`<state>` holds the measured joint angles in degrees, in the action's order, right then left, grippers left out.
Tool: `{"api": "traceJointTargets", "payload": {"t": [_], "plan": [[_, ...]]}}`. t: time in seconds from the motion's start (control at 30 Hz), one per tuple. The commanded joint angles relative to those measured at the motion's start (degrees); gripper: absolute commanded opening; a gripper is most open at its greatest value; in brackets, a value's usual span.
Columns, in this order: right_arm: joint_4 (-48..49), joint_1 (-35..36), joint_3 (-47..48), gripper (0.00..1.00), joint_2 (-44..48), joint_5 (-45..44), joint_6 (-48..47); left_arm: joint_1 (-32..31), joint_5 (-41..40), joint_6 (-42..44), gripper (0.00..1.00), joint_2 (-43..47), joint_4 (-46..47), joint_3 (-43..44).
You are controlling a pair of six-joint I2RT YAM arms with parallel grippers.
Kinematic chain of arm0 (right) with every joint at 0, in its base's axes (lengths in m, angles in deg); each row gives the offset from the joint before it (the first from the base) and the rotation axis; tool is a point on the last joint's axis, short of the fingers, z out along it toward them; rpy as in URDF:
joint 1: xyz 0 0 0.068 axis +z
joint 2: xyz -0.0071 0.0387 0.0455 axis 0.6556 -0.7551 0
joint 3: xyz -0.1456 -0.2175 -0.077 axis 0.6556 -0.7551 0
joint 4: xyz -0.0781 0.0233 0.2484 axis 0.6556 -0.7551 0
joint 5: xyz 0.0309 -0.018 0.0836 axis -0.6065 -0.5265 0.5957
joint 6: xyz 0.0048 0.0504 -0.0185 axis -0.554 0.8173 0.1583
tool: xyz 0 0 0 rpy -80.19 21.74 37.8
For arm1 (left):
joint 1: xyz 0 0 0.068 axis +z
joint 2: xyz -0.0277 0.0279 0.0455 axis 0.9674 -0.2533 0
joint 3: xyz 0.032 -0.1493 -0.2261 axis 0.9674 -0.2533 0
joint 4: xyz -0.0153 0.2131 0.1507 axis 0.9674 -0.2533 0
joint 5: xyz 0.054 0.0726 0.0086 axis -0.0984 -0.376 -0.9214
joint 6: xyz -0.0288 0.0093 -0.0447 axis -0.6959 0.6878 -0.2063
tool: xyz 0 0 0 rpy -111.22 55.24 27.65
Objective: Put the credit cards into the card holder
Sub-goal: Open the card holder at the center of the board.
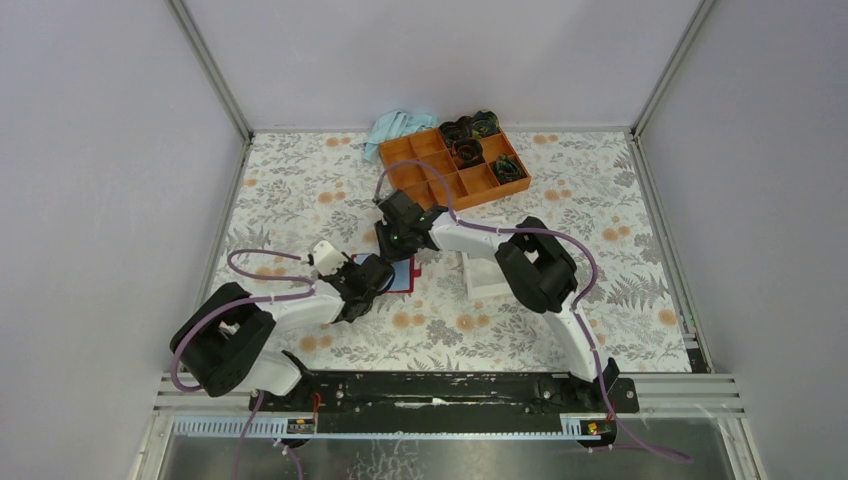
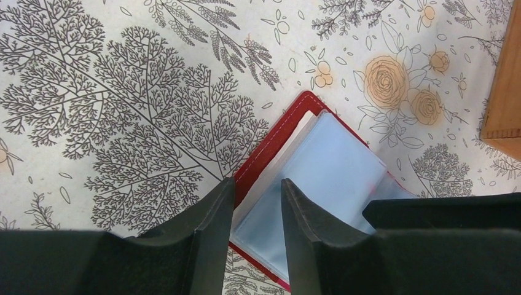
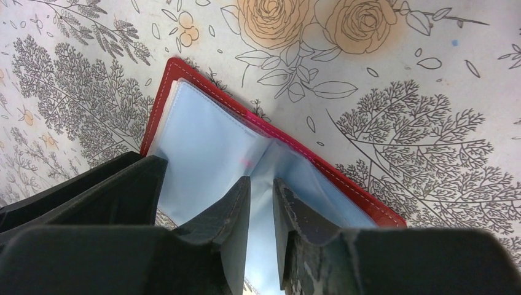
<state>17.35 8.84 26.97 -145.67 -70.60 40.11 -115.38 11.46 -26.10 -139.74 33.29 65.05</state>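
Note:
The card holder (image 1: 404, 273) lies open on the flowered table, a red cover with light-blue clear pockets (image 2: 332, 160). My left gripper (image 2: 257, 181) stands over its near corner, jaws apart, one finger by the red edge and the other on a pocket sheet. My right gripper (image 3: 261, 179) hovers over the fold between the pockets (image 3: 209, 135), jaws a little apart with only the blue sheet showing in the gap. In the top view both grippers (image 1: 378, 276) (image 1: 396, 238) crowd the holder. I cannot tell any credit cards apart from the blue pockets.
A whitish clear box (image 1: 487, 275) lies just right of the holder, partly under the right arm. An orange compartment tray (image 1: 455, 172) with dark items stands at the back, a light-blue cloth (image 1: 395, 127) beside it. An orange-brown edge (image 2: 504, 92) shows at the right of the left wrist view.

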Motion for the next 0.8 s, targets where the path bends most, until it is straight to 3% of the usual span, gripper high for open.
{"api": "traceJointTargets", "payload": {"t": [0.0,0.77], "plan": [[-4.9,-1.8,1.3,0.3,2.5,-3.6,-1.7,0.2,2.9,0.8,0.41,-0.2,-0.6,-0.4],[-4.5,-2.9,2.8,0.32,5.4,-3.8,-1.4,-1.1,-0.1,1.2,0.41,3.6,-2.5,0.4]]}}
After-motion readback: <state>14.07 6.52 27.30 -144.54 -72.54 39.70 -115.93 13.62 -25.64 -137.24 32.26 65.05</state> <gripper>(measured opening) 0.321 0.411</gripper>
